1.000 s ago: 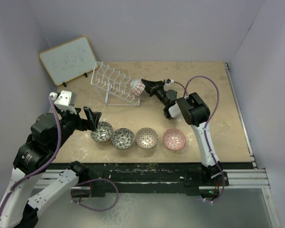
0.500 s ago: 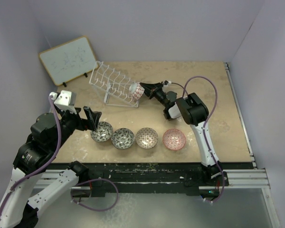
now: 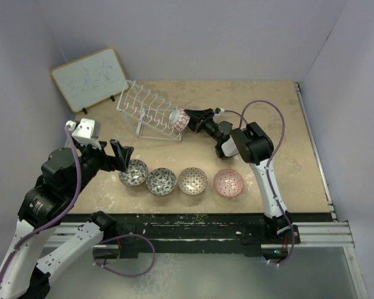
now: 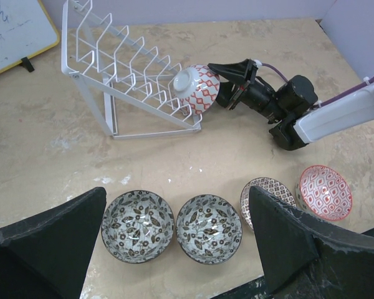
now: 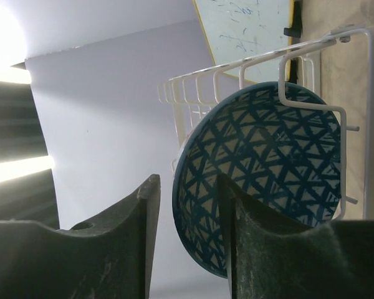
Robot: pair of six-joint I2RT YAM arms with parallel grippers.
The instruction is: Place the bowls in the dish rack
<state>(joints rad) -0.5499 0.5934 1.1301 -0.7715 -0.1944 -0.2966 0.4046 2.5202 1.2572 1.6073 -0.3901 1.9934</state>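
Left wrist: bowl on edge, foot toward rack.

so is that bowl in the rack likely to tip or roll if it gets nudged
It might tip: the bowl stands on edge at the end of the rack, propped by thin wires. Being round, it could roll if pushed sideways. It looks like glazed ceramic, so probably rigid, slick and chippable.

White wire dish rack sits back-left. Blue-inside, red-diamond-outside ceramic bowl stands on edge at its right end. Front row, all upright, left to right: grey-black floral bowl, second grey-black floral bowl, beige-brown bowl, pink-red bowl.
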